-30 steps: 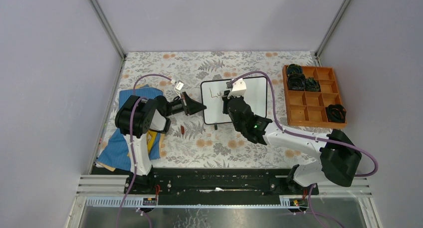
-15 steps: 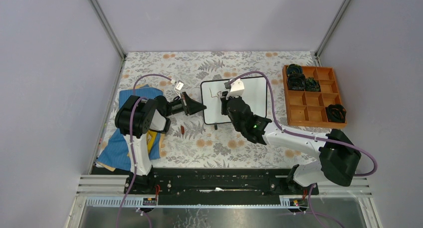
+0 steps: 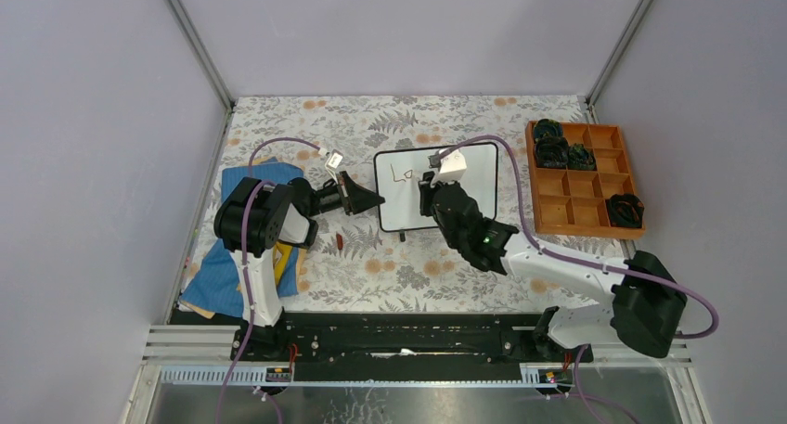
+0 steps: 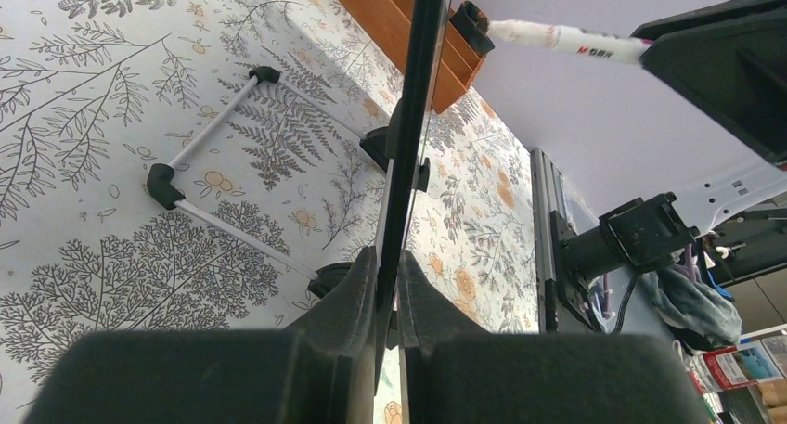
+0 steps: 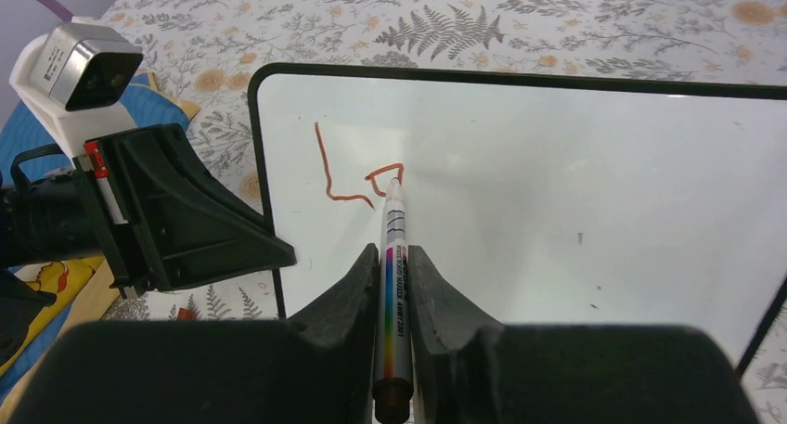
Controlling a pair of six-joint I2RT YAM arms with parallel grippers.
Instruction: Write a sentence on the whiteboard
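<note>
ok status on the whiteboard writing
Left gripper shut on the whiteboard edge. Right gripper shut on the marker, tip at the board. Sentence barely begun: two red strokes. Nothing blocking.

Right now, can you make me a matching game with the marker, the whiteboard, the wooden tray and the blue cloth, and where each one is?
Things:
1. marker
2. whiteboard
3. wooden tray
4. blue cloth

Places:
A. by the right edge of the table
B. clamped by its edge in the left gripper
C. by the table's left edge
D. pinched in the right gripper, tip at the red writing

Pairs: 1-D, 2-B, 3-A, 4-C.
</note>
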